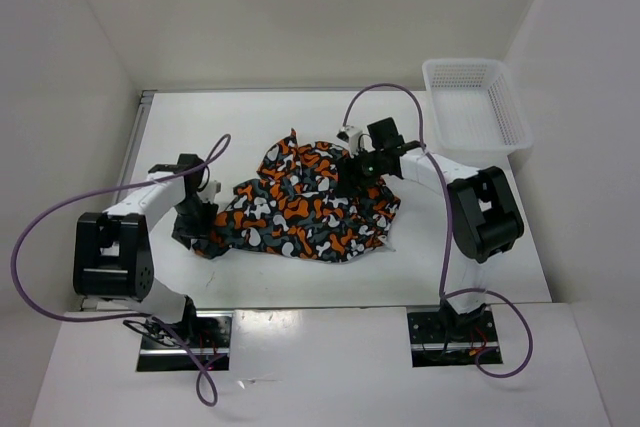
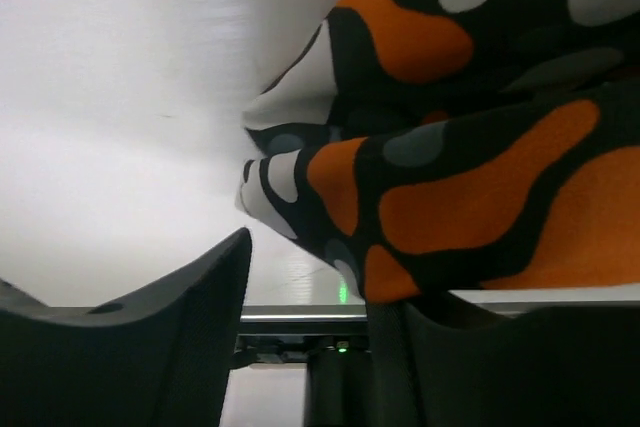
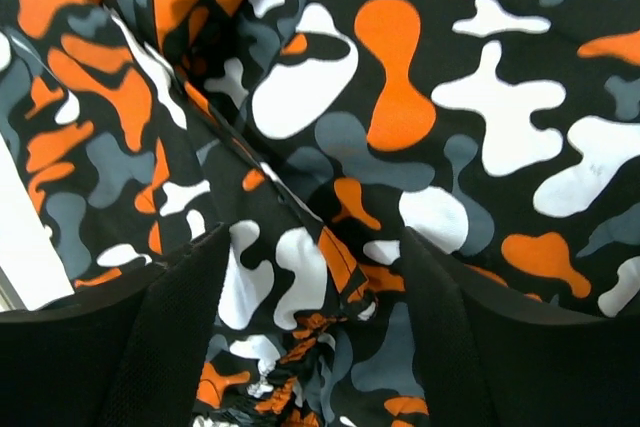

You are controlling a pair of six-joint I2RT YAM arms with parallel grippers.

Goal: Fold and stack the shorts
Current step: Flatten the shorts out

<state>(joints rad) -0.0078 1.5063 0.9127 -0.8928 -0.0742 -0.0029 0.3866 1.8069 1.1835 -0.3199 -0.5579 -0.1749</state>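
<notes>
The camouflage shorts [image 1: 300,209] lie crumpled in the middle of the white table [image 1: 200,127]. My left gripper [image 1: 196,225] sits at the shorts' left corner. In the left wrist view it [image 2: 310,277] is open, with bare table showing between the jaws, and a fabric corner [image 2: 450,197] drapes over the right finger [image 2: 470,357]. My right gripper [image 1: 352,169] is on the shorts' upper right part. In the right wrist view it [image 3: 315,247] is open, its jaws wide apart and pressed down around a bunched fold of the shorts [image 3: 400,107] with a gathered waistband.
A white mesh basket [image 1: 475,107] stands at the back right corner of the table. White walls enclose the table on the left, back and right. Purple cables loop from both arms.
</notes>
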